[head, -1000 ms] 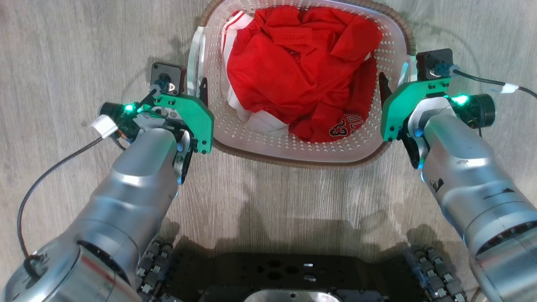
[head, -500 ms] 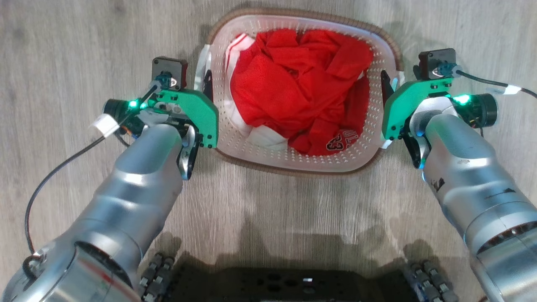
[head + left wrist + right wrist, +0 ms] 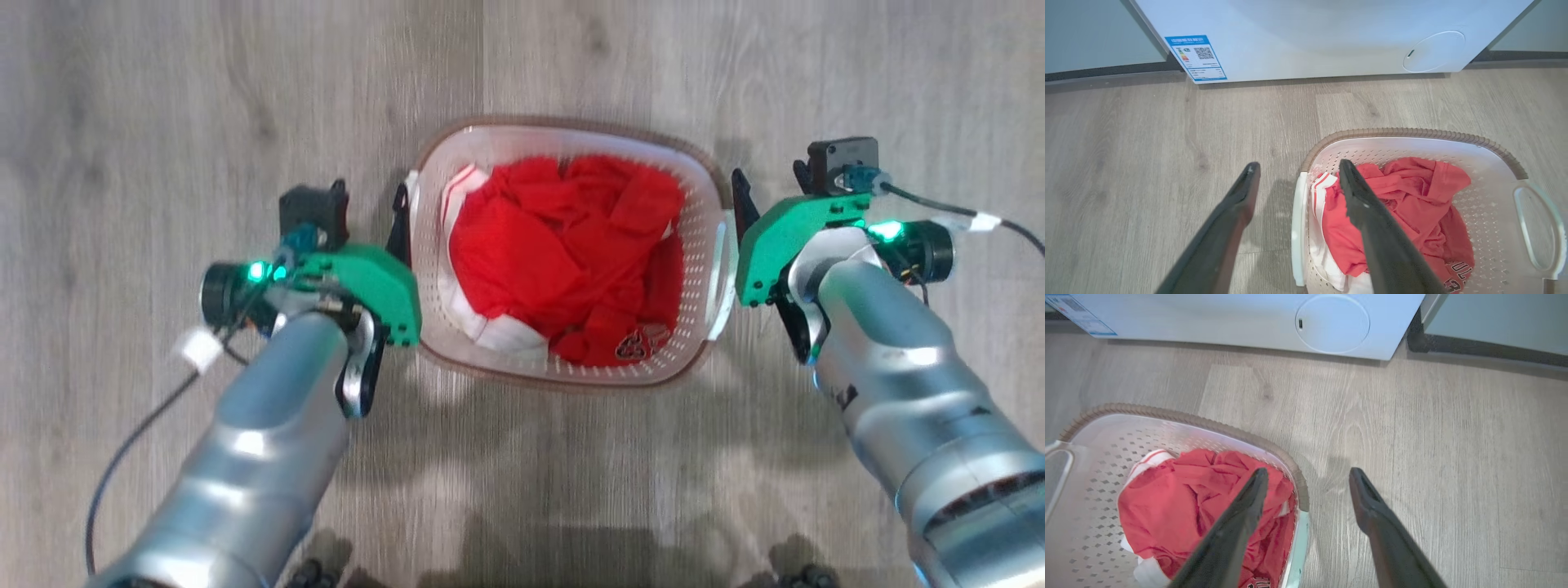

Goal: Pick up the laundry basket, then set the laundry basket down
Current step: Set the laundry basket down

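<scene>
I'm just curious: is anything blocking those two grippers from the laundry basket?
Nothing visible does. The left gripper and the right gripper are both open, right beside the side handles of the laundry basket, with no object between.

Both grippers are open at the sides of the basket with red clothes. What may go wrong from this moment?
1. The left gripper has its open fingers raised clear of the white side handle of the white perforated plastic laundry basket with brown rim; a dip back down may hook it and drag the basket.
2. The right gripper is raised clear of the opposite edge likewise.
3. Each inner finger is away from the red clothes and unlikely to snag them.
</scene>
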Controlling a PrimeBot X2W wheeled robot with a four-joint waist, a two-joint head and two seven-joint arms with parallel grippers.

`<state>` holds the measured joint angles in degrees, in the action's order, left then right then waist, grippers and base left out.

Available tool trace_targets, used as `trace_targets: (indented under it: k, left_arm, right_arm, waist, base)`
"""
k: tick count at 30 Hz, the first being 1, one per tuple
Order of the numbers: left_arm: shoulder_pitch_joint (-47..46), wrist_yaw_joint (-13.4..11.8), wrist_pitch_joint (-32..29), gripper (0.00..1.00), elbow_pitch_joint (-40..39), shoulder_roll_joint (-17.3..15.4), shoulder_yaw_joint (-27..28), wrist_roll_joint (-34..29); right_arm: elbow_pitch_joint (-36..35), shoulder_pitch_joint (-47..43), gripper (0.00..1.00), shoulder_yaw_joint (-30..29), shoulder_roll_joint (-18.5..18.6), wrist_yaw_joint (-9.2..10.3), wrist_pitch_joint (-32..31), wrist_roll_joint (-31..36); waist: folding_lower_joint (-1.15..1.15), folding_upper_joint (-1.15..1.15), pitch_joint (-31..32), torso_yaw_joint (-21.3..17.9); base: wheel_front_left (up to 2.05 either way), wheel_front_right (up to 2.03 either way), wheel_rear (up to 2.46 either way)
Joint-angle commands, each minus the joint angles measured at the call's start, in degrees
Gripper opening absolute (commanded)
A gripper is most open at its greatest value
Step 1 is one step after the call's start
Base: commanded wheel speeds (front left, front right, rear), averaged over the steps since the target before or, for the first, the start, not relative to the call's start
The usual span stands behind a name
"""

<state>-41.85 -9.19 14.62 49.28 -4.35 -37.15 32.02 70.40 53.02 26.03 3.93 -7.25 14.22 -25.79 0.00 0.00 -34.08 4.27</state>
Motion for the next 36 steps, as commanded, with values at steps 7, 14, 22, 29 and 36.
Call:
trace_targets:
  k: [7,14,22,29,36]
  left_arm:
    - [11.51,-0.12,0.38,1.00,-9.42,-2.13,10.96,-7.53]
    - [19.88,1.20,0.38,1.00,-16.57,-1.55,17.43,-13.08]
    - [30.16,3.62,0.38,1.00,-26.11,-0.18,23.97,-18.70]
    - [36.97,4.74,0.38,1.00,-33.29,0.77,27.02,-20.86]
    - [43.79,5.25,0.38,1.00,-39.25,1.19,28.82,-21.96]
  right_arm:
    - [-11.14,-10.02,1.00,-5.14,-1.05,-0.24,0.76,6.01]
    - [-20.84,-18.71,1.00,-9.43,-1.05,-0.24,0.77,9.29]
    - [-32.36,-29.45,1.00,-11.97,-1.05,-0.24,0.77,10.96]
    - [-40.76,-36.54,1.00,-13.14,-1.05,-0.24,0.77,11.32]
    - [-48.68,-43.27,1.00,-14.14,-1.05,-0.24,0.77,11.26]
  waist:
    - [0.00,0.00,11.04,-0.86]
    - [0.00,0.00,17.79,-1.12]
    - [0.00,0.00,25.25,-1.57]
    - [0.00,0.00,30.28,-1.98]
    - [0.00,0.00,33.66,-2.73]
  base:
    - [0.00,0.00,0.00]
    - [0.00,0.00,0.00]
    - [0.00,0.00,0.00]
    - [0.00,0.00,0.00]
    - [0.00,0.00,0.00]
